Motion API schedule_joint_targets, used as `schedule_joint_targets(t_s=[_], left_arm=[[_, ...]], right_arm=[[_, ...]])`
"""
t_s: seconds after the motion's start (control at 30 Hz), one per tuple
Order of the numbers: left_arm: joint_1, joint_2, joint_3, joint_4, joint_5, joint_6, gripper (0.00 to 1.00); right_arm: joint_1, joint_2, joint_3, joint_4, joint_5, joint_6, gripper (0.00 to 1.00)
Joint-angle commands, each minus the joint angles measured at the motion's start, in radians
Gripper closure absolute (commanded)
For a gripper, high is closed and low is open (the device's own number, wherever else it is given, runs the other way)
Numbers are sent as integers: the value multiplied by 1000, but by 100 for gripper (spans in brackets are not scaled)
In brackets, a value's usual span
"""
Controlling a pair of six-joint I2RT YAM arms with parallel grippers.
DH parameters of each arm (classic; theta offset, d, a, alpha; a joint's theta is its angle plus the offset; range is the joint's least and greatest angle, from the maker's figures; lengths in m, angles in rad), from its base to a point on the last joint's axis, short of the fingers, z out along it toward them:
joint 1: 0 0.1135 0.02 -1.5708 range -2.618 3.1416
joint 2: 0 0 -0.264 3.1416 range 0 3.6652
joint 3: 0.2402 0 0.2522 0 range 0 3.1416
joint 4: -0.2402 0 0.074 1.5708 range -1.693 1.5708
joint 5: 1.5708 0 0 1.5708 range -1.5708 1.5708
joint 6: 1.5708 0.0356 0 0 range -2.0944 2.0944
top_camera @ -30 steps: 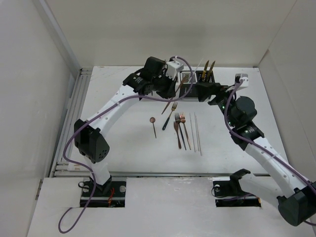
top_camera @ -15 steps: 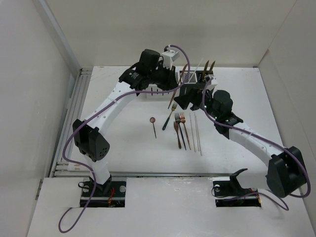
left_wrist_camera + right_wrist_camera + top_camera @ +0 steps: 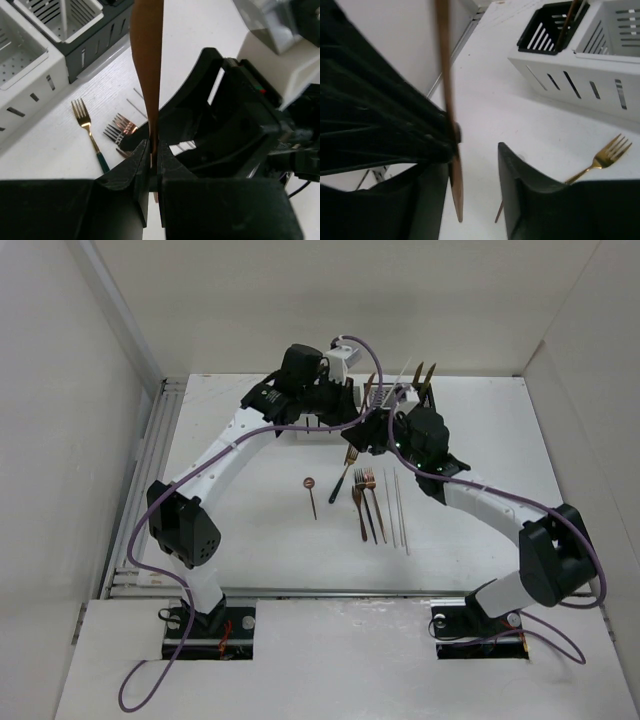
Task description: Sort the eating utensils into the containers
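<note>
A long copper utensil (image 3: 148, 60) hangs upright with my left gripper (image 3: 153, 148) shut on its handle, above the table in front of the containers (image 3: 390, 395). In the top view my left gripper (image 3: 345, 403) is very close to my right gripper (image 3: 362, 436). My right gripper (image 3: 475, 160) has its jaws apart around the lower end of the same copper utensil (image 3: 448, 115), which lies close against the left finger. The right finger (image 3: 520, 190) stands clear of it. More eating utensils (image 3: 368, 502) lie on the table: forks, a small spoon (image 3: 311, 490) and white sticks (image 3: 398, 510).
A white holder (image 3: 27, 67) and a dark one (image 3: 80, 35) show in the left wrist view, with a green-handled fork (image 3: 91, 137) below them. The right wrist view has a black compartment (image 3: 547, 30) holding a utensil, and a gold fork (image 3: 605, 157).
My right arm has swung left across the table to the hanging copper utensil, and its jaws have narrowed around it. My left gripper has shifted slightly and stays shut on the utensil.
</note>
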Motion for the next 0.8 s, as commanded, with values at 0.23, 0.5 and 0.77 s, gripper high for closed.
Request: schedule_joint_targets(t_s=[0.23,0.5,0.77], left_arm=[[13,-46,-59,28,39,-23,100],[53,-46,-72,-34,-227,79,19],[74,-115,-114,1,-733,218,21]], right_arm=[[-4,51,106,103,-58,0,100],[-139,22,154,-12,215,-222,100],[-277,256,425,-73,384,-399,100]])
